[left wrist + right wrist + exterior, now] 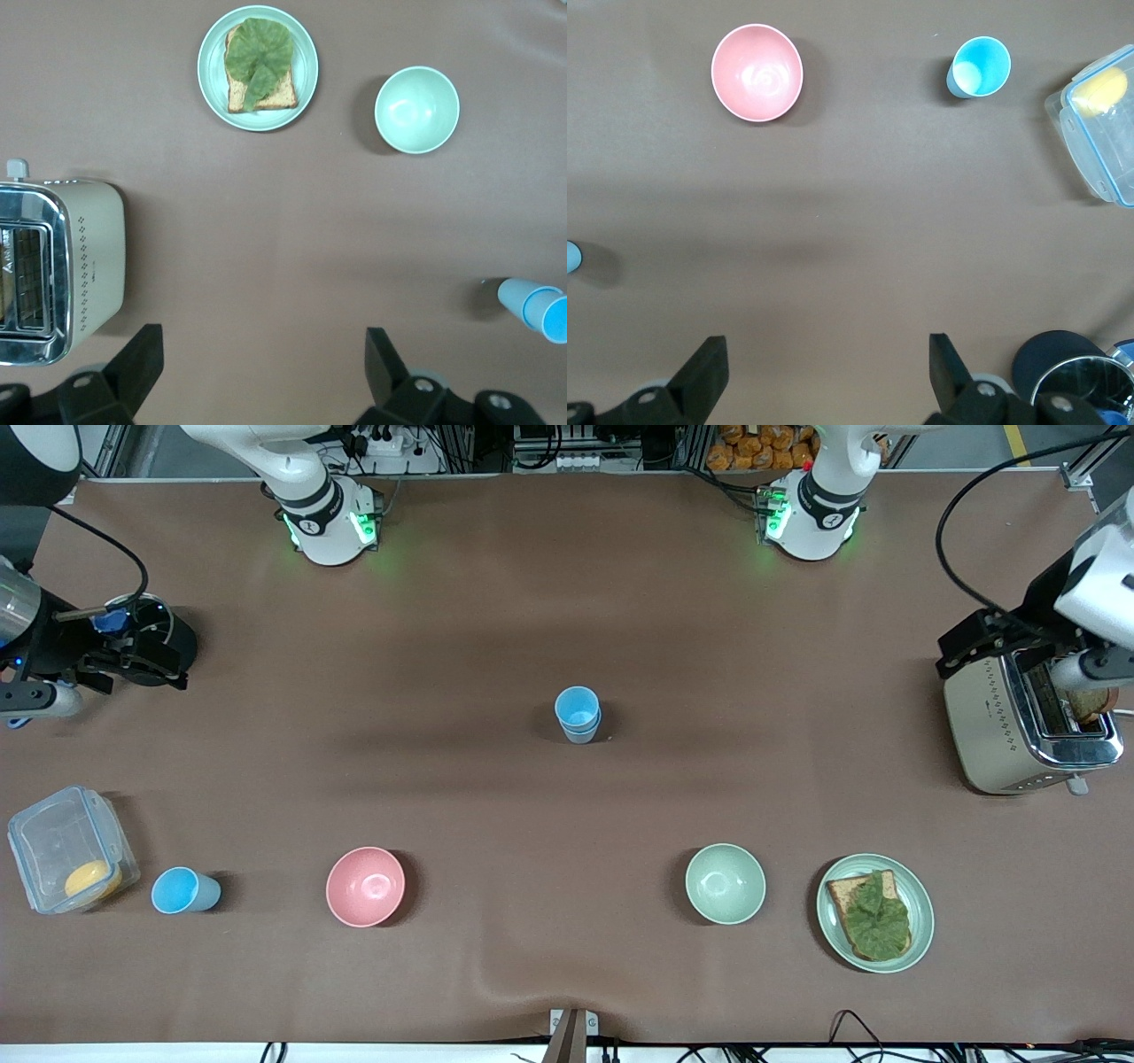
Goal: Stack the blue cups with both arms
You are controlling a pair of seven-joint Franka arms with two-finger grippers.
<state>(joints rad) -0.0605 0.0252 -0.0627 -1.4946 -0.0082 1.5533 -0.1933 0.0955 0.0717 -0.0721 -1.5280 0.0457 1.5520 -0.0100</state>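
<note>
Stacked blue cups [578,714] stand upright, mouths up; apparently two.

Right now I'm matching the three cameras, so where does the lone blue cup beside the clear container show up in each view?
Front view: the lone blue cup stands low down, between the clear container and the pink bowl.
Left wrist view: not in it.
Right wrist view: it stands near the top edge.
Shared landmark: the pink bowl beside it.

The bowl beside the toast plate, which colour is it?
Pale green bowl, clearest in the left wrist view.
</note>
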